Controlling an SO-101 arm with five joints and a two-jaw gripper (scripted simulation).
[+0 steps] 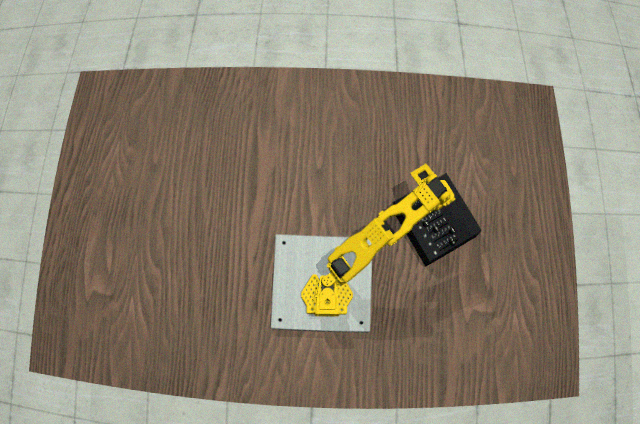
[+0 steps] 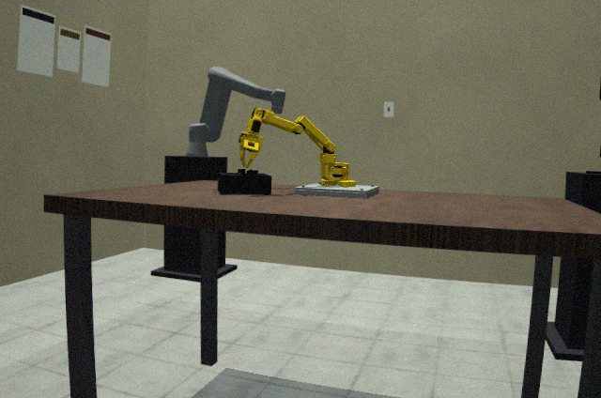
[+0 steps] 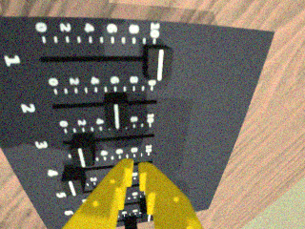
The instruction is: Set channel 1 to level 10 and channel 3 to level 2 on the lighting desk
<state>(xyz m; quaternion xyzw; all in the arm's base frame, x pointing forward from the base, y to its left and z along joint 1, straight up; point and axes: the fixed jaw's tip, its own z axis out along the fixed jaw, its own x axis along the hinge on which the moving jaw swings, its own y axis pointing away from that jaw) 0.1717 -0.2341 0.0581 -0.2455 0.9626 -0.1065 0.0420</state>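
Note:
The black lighting desk (image 1: pixel 461 223) (image 2: pixel 244 184) (image 3: pixel 210 105) lies on the wooden table, right of the arm's base. In the wrist view the channel 1 fader (image 3: pixel 156 62) stands at the 10 end of its track. The channel 2 fader (image 3: pixel 115 106) stands near the middle. The channel 3 fader (image 3: pixel 82 147) stands near the 2 mark. The channel 4 fader (image 3: pixel 71 177) stands near the left end. My gripper (image 3: pixel 134 166) (image 2: pixel 246 165) is shut on nothing, points down and hangs a little above the desk, over the lower channels. The lowest tracks are partly hidden behind the fingers.
The arm stands on a grey base plate (image 1: pixel 289 305) (image 2: pixel 359 191). The desk sits right of the table's middle. A grey robot arm (image 2: pixel 218 98) on a black pedestal stands behind the table.

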